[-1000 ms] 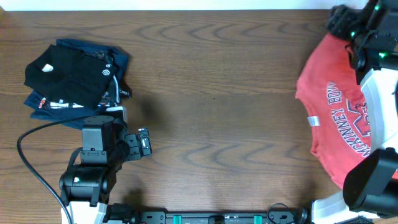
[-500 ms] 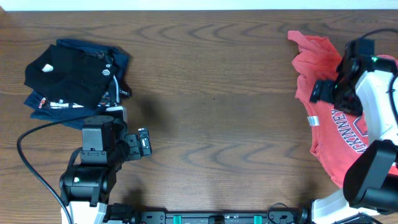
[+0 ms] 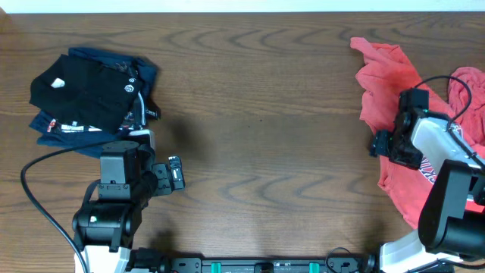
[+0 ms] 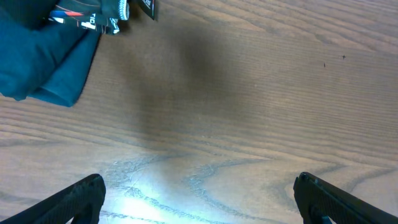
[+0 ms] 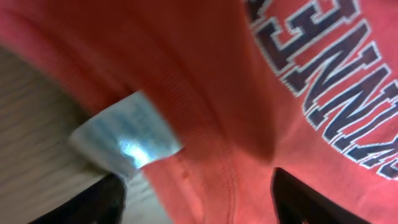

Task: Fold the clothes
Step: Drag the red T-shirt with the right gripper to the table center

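We see the coral T-shirt [image 3: 381, 95] lying crumpled at the right end of the counter [image 3: 265, 114]. The right gripper [image 5: 199, 199] is down on the counter's right end, jaws apart, with collar fabric and the white neck label [image 5: 124, 140] between them. The left gripper [image 4: 199, 202] hangs wide open and empty above the counter's left half, where folded dark garments [image 3: 87, 95] lie.

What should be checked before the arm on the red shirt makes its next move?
1. Right gripper at the T-shirt collar, beside the neck label: ok.
2. Jaws apart, fabric between them: ok.
3. Fabric firmly pinched: not ok.
4. T-shirt lying flat: not ok, rumpled.
5. Left gripper open, empty: ok.
6. Folded dark clothes well aside: ok.
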Available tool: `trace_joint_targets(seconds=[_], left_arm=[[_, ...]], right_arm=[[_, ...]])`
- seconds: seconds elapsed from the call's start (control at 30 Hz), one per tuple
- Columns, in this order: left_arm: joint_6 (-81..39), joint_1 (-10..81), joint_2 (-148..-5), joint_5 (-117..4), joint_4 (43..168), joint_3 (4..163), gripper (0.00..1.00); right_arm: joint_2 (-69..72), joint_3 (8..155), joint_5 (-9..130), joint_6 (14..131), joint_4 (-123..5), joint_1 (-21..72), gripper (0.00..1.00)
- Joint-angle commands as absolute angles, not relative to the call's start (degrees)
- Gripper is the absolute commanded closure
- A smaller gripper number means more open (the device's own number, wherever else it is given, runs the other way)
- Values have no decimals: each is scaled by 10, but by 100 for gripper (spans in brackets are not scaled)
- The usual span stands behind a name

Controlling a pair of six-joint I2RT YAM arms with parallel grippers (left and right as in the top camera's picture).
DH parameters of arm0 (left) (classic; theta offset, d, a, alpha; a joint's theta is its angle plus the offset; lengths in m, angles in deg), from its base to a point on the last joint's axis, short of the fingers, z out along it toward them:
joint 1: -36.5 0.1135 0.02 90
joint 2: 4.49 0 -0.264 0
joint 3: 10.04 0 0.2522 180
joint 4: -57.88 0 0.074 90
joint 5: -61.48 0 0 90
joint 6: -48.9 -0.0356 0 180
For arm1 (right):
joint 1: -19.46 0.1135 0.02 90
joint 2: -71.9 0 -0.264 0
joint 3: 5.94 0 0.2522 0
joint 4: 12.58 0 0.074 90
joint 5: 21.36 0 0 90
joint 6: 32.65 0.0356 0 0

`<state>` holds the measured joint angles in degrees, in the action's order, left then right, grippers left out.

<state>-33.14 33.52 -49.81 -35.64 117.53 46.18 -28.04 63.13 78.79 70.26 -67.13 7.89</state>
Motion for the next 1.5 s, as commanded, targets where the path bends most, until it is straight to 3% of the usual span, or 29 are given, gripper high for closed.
trace_joint_targets(seconds=[0.0, 0.1, 0.23, 0.4, 0.6, 1.0, 1.03, 1.07, 1.13, 1.33, 1.4, 1.47], left_arm=[[-324, 338, -498, -356, 1175, 472, 2], [-324, 338, -498, -356, 1175, 472, 2], [-324, 338, -498, -356, 1175, 472, 2], [-324, 338, -498, -356, 1175, 472, 2], [-324, 338, -498, -356, 1174, 472, 2], [-324, 338, -498, -356, 1163, 472, 2], [-324, 338, -498, -356, 1160, 472, 2], [-324, 338, -498, -356, 1157, 472, 2], [-322, 338, -498, -356, 1155, 472, 2], [-272, 338, -498, -384, 1163, 472, 2], [-253, 338, -498, -418, 1163, 472, 2], [-242, 338, -500, -462, 1159, 469, 2]], right_arm=[[-280, 611, 820, 719, -656, 75, 42], [-280, 599, 817, 719, -654, 76, 72], [-280, 584, 809, 719, -649, 77, 99], [-280, 582, 672, 667, -637, 97, 99], [-280, 582, 533, 655, -593, 200, 99], [-280, 587, 477, 766, -260, 484, 99], [-280, 589, 483, 766, -239, 495, 98], [-279, 594, 497, 766, -225, 503, 92], [-276, 609, 535, 766, -233, 504, 67], [-219, 659, 661, 766, -403, 446, 49], [-185, 670, 697, 766, -473, 410, 29], [-147, 672, 716, 766, -527, 368, 22]])
